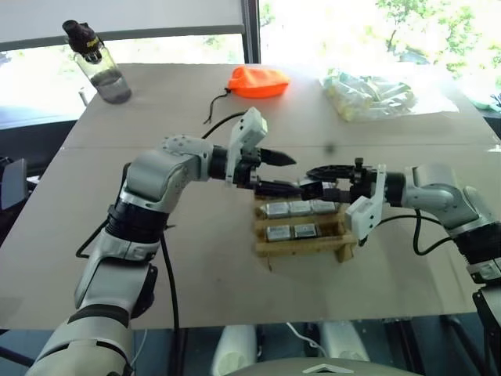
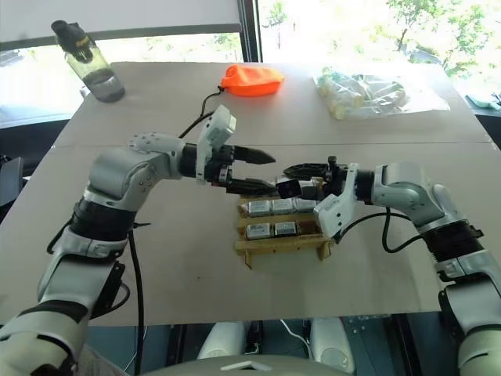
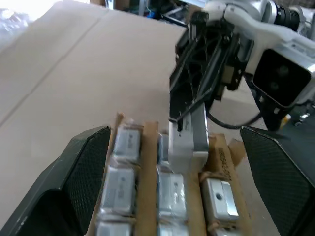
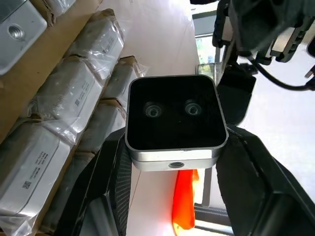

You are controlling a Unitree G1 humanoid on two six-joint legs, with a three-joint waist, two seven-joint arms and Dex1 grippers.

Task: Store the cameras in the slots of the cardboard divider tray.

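- One camera (image 4: 174, 125), silver-grey with a black two-lens face, clamped between the fingers of the right gripper (image 1: 317, 182); it hangs just above the far row of the cardboard divider tray (image 1: 301, 247).
- Eight further cameras (image 1: 291, 209), most wrapped in clear film, already seated in the tray: three side by side in the far row, three in the middle row, two in the near row. A bare silver one with a screw socket (image 3: 220, 199) sits in a slot in the left wrist view.
- Cardboard divider tray: tan, end tabs protruding, resting flat on the table (image 1: 219, 298) near its middle.
- Left gripper (image 1: 278, 174): fingers spread wide, holding nothing, pointing toward the right gripper and poised over the tray's far edge, close to the held camera.
- Far side of the table: orange pouch (image 1: 257, 81), clear bag of pale items (image 1: 368, 94), and a bottle (image 1: 100, 66) with a black cap at the far left corner.
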